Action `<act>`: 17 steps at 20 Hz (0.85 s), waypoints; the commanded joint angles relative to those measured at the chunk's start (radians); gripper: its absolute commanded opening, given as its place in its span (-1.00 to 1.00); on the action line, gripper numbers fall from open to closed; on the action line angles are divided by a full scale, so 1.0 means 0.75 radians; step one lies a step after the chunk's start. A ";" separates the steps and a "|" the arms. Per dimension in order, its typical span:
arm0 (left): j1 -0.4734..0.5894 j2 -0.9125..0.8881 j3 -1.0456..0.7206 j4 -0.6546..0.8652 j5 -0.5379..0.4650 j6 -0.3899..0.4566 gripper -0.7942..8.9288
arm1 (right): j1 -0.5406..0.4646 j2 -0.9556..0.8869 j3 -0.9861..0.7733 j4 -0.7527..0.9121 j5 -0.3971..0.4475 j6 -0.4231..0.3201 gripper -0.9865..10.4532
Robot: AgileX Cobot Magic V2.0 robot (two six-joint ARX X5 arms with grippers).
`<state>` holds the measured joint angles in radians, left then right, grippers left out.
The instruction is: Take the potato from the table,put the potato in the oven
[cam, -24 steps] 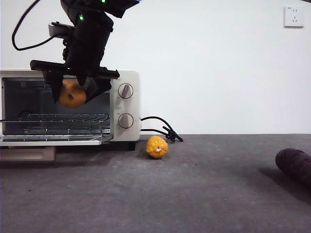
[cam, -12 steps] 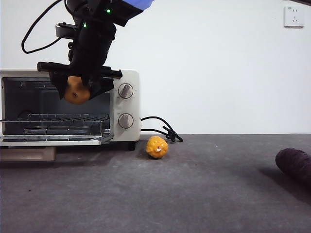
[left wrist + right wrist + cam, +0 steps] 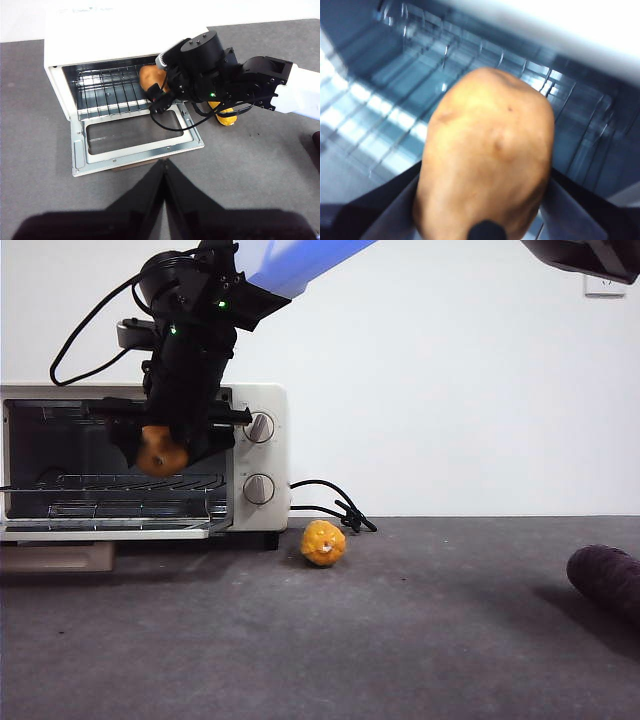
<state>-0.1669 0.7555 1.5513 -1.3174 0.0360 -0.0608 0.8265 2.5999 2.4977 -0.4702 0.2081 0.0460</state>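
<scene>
The right gripper [image 3: 160, 452] is clamped on the potato [image 3: 160, 451], one black jaw pressing each flank, so the lump sits squarely between them and bulges out past the tips. In the right wrist view the potato [image 3: 487, 155] fills most of the picture, its long axis running straight out along the jaws toward the wire rack [image 3: 395, 120] just beyond. In the front view the potato hangs at about ten o'clock from the yellow ball [image 3: 323, 543], inside the frame of the oven [image 3: 258, 455], clear above the rack and not touching it. The door [image 3: 135, 135] lies folded down flat, so the mouth is open. The left wrist view shows the potato [image 3: 152, 77] at the right-hand end of the opening, over the rack rather than over the door. The left gripper [image 3: 164, 167] has its jaws pressed together on nothing and waits well back from the oven, so the right arm is plainly the one placed to finish. The move ahead looks like a short drop toward six o'clock onto the rack before letting go. A purple thing [image 3: 606, 580] lies far off on the table [image 3: 420, 640], at three o'clock.
</scene>
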 commanded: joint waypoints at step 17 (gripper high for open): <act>-0.007 0.032 0.001 0.002 -0.004 0.012 -0.85 | 0.002 0.043 -0.013 0.076 0.017 0.009 0.18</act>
<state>-0.1673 0.7807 1.5513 -1.3170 0.0360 -0.0608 0.8307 2.6022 2.4977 -0.4194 0.2146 0.0475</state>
